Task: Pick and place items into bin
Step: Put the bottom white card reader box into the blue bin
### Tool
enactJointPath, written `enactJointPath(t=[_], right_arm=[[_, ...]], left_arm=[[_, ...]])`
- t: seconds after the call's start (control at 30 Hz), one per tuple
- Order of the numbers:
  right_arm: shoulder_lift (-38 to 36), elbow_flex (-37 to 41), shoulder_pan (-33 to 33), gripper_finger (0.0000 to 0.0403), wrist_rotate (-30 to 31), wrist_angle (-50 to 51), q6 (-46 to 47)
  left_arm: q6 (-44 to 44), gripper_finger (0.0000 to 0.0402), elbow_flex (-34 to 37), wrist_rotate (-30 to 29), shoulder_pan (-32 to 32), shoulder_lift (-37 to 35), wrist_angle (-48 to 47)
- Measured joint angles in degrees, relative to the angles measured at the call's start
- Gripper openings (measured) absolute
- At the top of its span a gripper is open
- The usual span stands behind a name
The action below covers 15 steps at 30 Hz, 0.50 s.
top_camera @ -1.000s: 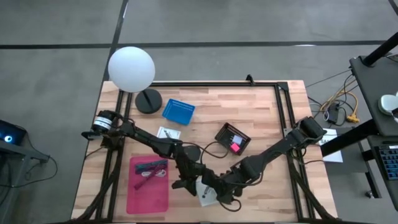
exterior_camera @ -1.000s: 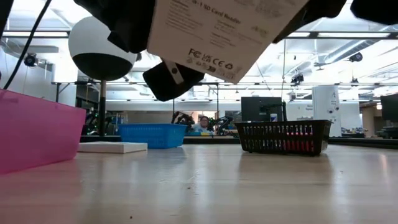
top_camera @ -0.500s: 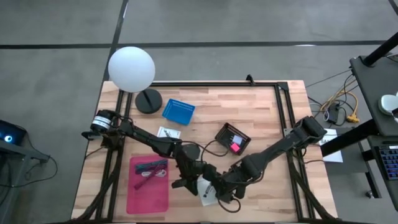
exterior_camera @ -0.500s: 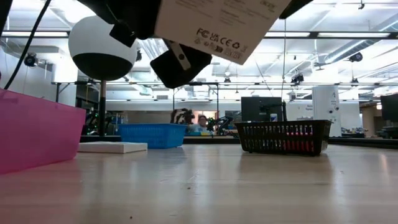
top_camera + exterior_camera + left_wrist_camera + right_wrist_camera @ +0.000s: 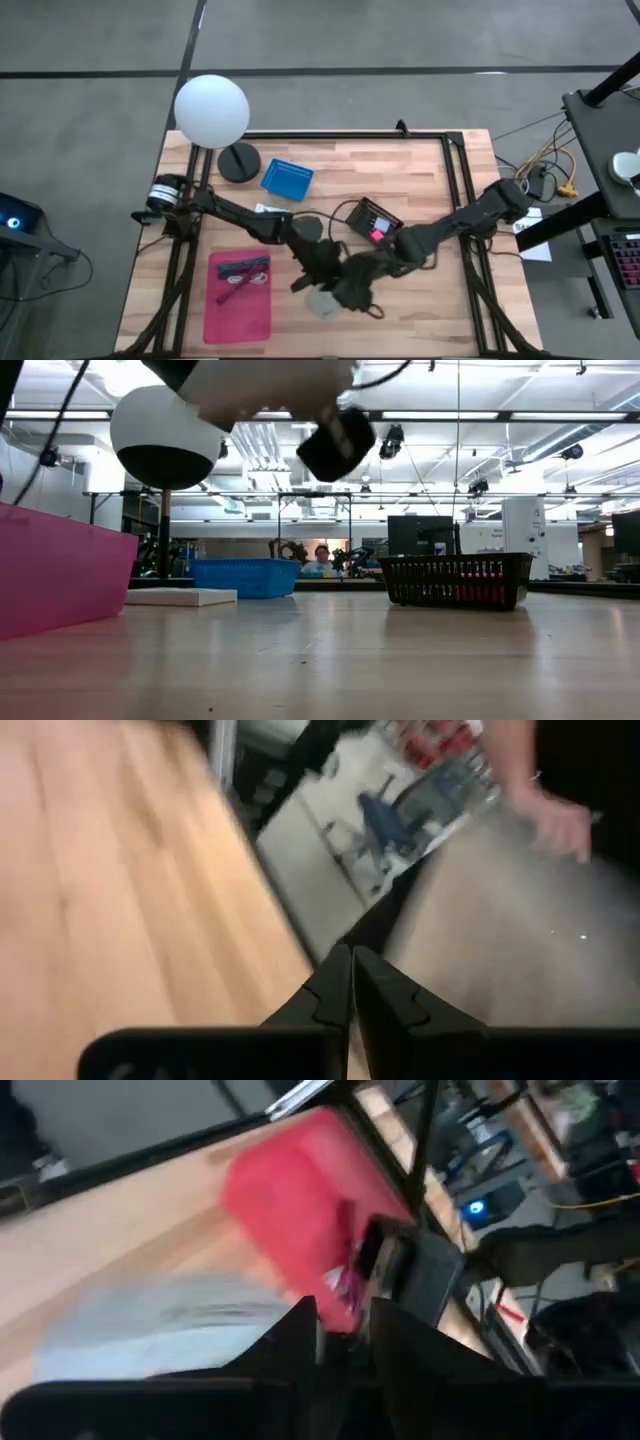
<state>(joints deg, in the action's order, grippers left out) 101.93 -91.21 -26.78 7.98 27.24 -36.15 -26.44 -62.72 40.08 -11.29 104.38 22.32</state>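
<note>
– Where do we see the card [image 5: 322,302]?

– Near the front of the surface [image 5: 420,170], a pale blurred patch right under the two hands where they meet. In the low view it is the white blur [image 5: 270,378] at the very top, clear of the wood, so it is lifted.

– Which hand has it?

– We cannot tell. The left hand [image 5: 318,278] sits just above it in the high view and the right hand [image 5: 352,290] just beside it, toward the right arm. All three overlap.

– How are the hands set?

– The left hand [image 5: 351,982] has its fingers pressed together, and we see nothing between them. The right hand [image 5: 343,1330] is slightly spread. There is a narrow gap, and we see the bin [image 5: 290,1200] through it. The card [image 5: 150,1320] shows as a pale smear beside that hand's fingers, not in the gap.

– And the bin?

– The pink bin [image 5: 262,310] lies near the card, on the left arm's side, with pens [image 5: 243,268] in it. In the low view its wall [image 5: 60,580] stands at the left edge.

– Farther out?

– A black basket [image 5: 374,221] lies behind the hands. A blue basket [image 5: 287,179] lies beyond that, near the lamp [image 5: 211,110] at the back left corner.
</note>
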Motion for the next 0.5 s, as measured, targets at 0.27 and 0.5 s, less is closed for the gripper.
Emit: enactJointPath(t=[0.27,0.5], right_arm=[[0.4,-0.3,0.8,0.0073,1.9,0.8,1.4],[0.2,-0.2,1.0,0.0075,2.9,6.1,8.0]], left_arm=[[-1.7,0.0,0.2,2.0,2.2,-0.9,1.9],[-3.2,0.0,0.8,2.8,3.6,-1.2,0.0]])
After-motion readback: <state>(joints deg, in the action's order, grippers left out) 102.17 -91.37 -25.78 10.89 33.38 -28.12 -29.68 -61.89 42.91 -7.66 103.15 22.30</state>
